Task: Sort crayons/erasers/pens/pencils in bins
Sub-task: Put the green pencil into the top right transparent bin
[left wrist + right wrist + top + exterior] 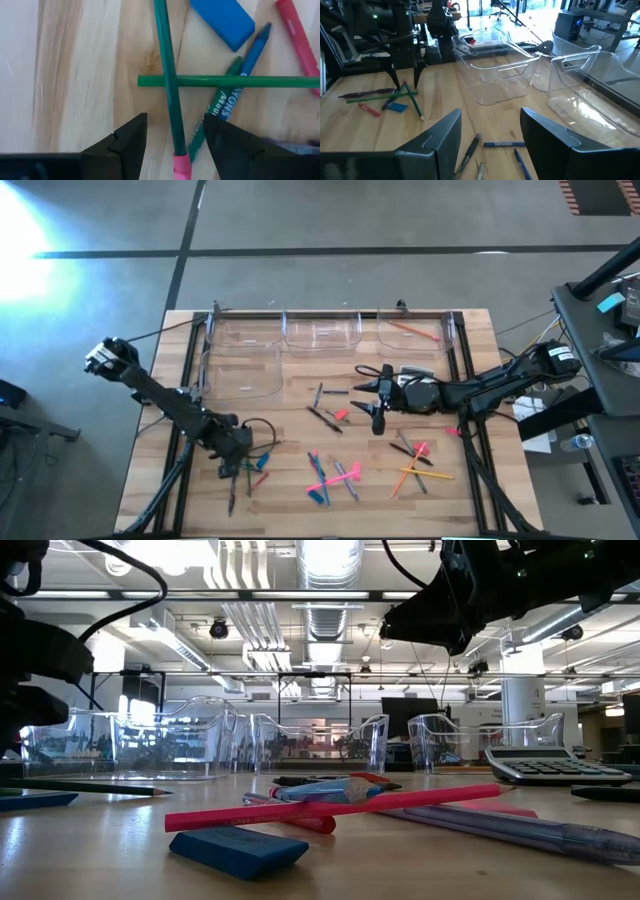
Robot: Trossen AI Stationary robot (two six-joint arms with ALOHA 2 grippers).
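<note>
My left gripper [175,122] points down, open, low over a small heap near the table's left front [248,468]. Its fingers stand on either side of a green pencil [167,75], close to the pencil's pink end [182,166], without touching it. That pencil lies across a second green pencil [225,81]. Beside them lie a blue eraser [222,17], a blue crayon [255,45], a green crayon [220,107] and a red crayon [300,40]. My right gripper [370,402] hovers level and open over the table's middle, nothing between its fingers [490,117]. Clear bins [320,330] stand along the far edge.
An orange pencil [410,330] lies in the far right bin; one more bin [240,372] stands nearer at the left. Loose pens [325,405], a pink eraser [342,414] and heaps of sticks [330,475] [415,460] lie mid-table. A calculator [555,765] sits at the right.
</note>
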